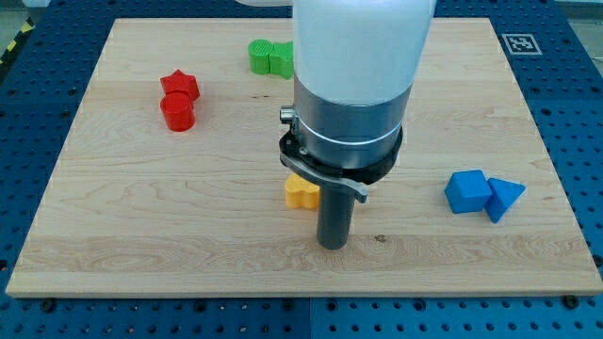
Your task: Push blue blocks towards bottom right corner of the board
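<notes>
End effector here is a bare rod with nothing to open or hold; my tip (334,245) rests on the bench (141,245) near the middle of the bottom edge, just beside the yellow block (301,192). The blue cube (467,191) and blue triangular block (504,198) touch, well apart from it near the right edge. Striking them off-centre could split the pair or send one off the edge. The arm hides part of the yellow block and green blocks (270,57).
</notes>
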Controlling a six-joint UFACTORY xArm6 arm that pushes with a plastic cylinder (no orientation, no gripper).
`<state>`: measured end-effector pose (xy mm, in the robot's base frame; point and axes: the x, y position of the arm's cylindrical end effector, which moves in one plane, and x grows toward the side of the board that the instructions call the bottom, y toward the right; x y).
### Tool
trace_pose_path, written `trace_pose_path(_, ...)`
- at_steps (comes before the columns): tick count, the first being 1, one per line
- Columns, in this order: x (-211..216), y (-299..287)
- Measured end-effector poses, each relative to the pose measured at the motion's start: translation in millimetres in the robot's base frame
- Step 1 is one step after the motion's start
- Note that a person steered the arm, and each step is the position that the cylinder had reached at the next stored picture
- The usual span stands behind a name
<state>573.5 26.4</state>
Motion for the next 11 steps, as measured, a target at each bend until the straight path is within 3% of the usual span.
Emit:
trace_pose_path(5, 2, 66)
trace_pose_path(8, -7, 73)
trace_pose_path(11, -104, 85)
